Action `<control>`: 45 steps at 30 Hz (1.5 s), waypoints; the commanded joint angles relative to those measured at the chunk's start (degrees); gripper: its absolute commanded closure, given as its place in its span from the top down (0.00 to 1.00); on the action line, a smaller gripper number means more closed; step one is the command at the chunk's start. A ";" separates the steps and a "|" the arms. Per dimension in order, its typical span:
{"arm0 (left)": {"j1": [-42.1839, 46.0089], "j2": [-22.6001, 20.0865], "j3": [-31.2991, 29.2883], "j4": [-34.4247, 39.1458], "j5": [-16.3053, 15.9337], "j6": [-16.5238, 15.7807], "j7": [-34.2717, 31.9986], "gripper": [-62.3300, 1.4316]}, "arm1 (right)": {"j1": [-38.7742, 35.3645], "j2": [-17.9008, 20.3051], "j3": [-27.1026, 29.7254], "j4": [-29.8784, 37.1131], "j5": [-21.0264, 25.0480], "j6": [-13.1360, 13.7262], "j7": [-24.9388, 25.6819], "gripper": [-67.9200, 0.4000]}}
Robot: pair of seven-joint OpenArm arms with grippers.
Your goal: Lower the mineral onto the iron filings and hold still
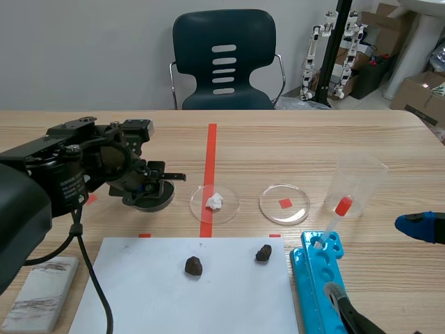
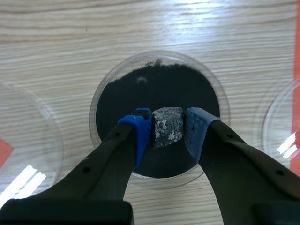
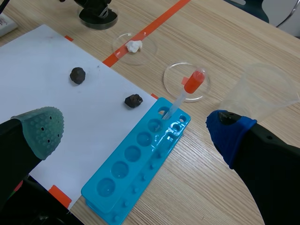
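Note:
In the left wrist view my left gripper [image 2: 167, 135] is shut on a grey speckled mineral [image 2: 167, 125], pressed between its blue pads. The mineral sits over the near half of a round clear dish [image 2: 99, 96] filled with black iron filings [image 2: 154, 86]. I cannot tell whether it touches them. In the scene view the left gripper [image 1: 154, 186] is down at that dish [image 1: 167, 200], left of the red tape line. My right gripper [image 3: 136, 129] stands open with nothing between its fingers, above the blue rack; its blue pad [image 1: 419, 226] shows at the table's right edge.
Two dark rocks [image 1: 194, 265] [image 1: 263, 252] lie on a white sheet [image 1: 139, 292]. A dish holding a white lump [image 1: 214, 202], an empty dish [image 1: 284, 203], a clear cup [image 1: 358, 184], a blue rack [image 1: 316, 278] with a red-bulbed dropper [image 1: 341, 209], and a pale stone slab [image 1: 40, 292] stand around.

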 commanded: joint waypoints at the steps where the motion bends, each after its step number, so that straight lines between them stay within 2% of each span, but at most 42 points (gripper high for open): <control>1: -1.16 0.33 -0.24 0.17 0.11 -0.15 -1.11 0.20 | 0.17 0.02 0.37 0.26 0.66 0.07 0.68 0.95; 35: -1.11 0.28 -0.24 0.17 0.46 -0.15 -1.05 0.20 | 0.17 0.02 0.37 0.26 0.66 0.07 0.68 0.95; 40: -0.90 0.22 -0.24 2.67 0.85 -0.15 0.46 0.20 | 0.17 0.02 0.37 0.26 0.66 0.07 0.68 0.95; 45: 2.21 -0.94 -0.24 10.49 0.90 -0.15 1.01 0.20 | 0.17 0.02 0.37 0.26 0.66 0.07 0.68 0.95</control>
